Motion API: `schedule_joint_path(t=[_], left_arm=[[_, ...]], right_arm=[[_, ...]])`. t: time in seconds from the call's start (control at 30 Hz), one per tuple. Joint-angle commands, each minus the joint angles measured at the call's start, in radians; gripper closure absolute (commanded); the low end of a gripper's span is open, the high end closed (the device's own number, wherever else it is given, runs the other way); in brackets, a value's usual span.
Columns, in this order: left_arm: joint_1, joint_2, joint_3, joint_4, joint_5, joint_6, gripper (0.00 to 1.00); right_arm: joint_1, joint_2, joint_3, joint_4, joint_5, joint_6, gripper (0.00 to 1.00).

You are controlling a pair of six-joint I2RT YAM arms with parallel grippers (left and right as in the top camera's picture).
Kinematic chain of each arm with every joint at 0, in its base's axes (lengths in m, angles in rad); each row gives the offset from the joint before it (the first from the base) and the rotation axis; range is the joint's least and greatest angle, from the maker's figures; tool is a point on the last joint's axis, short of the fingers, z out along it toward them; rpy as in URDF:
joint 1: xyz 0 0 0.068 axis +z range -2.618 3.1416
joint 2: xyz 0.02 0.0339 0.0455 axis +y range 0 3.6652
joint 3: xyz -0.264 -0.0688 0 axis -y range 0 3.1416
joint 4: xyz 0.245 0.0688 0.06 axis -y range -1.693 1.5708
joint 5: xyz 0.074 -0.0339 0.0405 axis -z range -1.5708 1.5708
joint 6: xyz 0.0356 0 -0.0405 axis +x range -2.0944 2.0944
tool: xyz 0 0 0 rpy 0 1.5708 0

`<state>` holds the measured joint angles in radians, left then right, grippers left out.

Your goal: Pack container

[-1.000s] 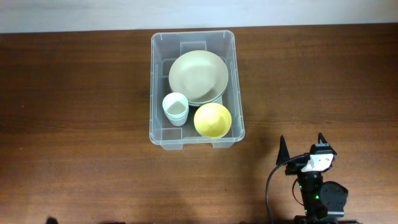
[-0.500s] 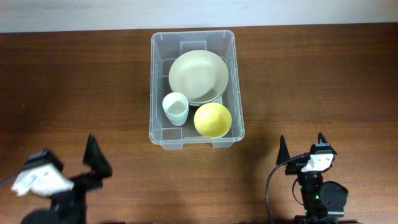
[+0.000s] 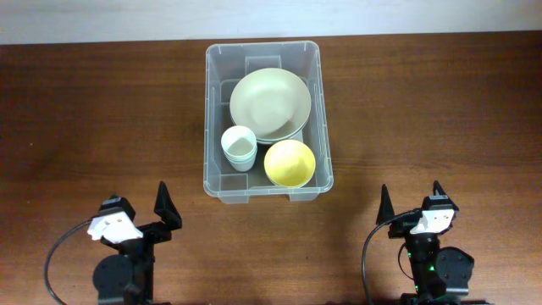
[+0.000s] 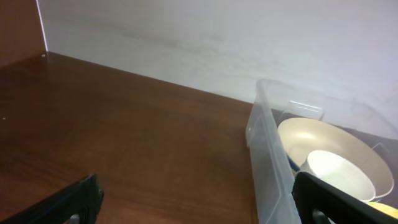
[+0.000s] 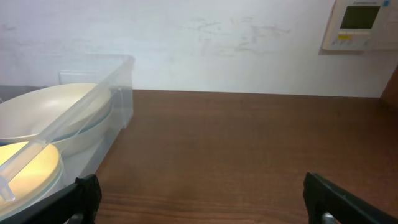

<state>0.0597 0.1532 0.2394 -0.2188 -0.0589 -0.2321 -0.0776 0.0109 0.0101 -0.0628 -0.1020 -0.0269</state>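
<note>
The clear plastic container (image 3: 209,119) stands at the middle of the table, towards the back. Inside it lie pale green plates (image 3: 269,104), stacked white cups (image 3: 240,146) and a yellow bowl (image 3: 290,163). My left gripper (image 3: 138,202) sits at the front left, open and empty, well short of the container. My right gripper (image 3: 411,191) sits at the front right, open too, with nothing in it. The left wrist view has the container (image 4: 267,143) ahead to the right of the left gripper (image 4: 202,205). From the right wrist, the container (image 5: 118,87) lies left of the right gripper (image 5: 211,199).
Brown wooden tabletop (image 3: 102,110) spreads on both sides of the container. A white wall runs along the table's far edge, with a small control panel (image 5: 359,23) on it at the right.
The left arm has come into view from the lower left and swung right to its place at the front left. The right arm and the container's contents have not moved.
</note>
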Motion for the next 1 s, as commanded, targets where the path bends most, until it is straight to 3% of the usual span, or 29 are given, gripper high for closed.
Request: schedule_joint_path(t=[0.0,0.43,0.53,0.7,0.97], left_arm=[[0.002,-0.06,-0.069,0.01,0.011,-0.002,0.01],[0.001,-0.148,-0.229,0.144,0.008,0.029,0.0],[0.0,-0.148,-0.229,0.143,0.024,0.086,0.01],[-0.025,-0.148,-0.229,0.144,0.068,0.302,0.0],[-0.029,-0.147,-0.229,0.143,0.075,0.312,0.0]], right_arm=[[0.007,-0.008,-0.005,-0.005,0.009,0.002,0.01],[0.007,-0.008,-0.005,-0.005,0.009,0.002,0.01],[0.007,-0.007,-0.005,-0.005,0.009,0.002,0.01],[0.007,-0.008,-0.005,-0.005,0.009,0.002,0.01],[0.007,-0.008,-0.005,-0.005,0.009,0.002,0.01]])
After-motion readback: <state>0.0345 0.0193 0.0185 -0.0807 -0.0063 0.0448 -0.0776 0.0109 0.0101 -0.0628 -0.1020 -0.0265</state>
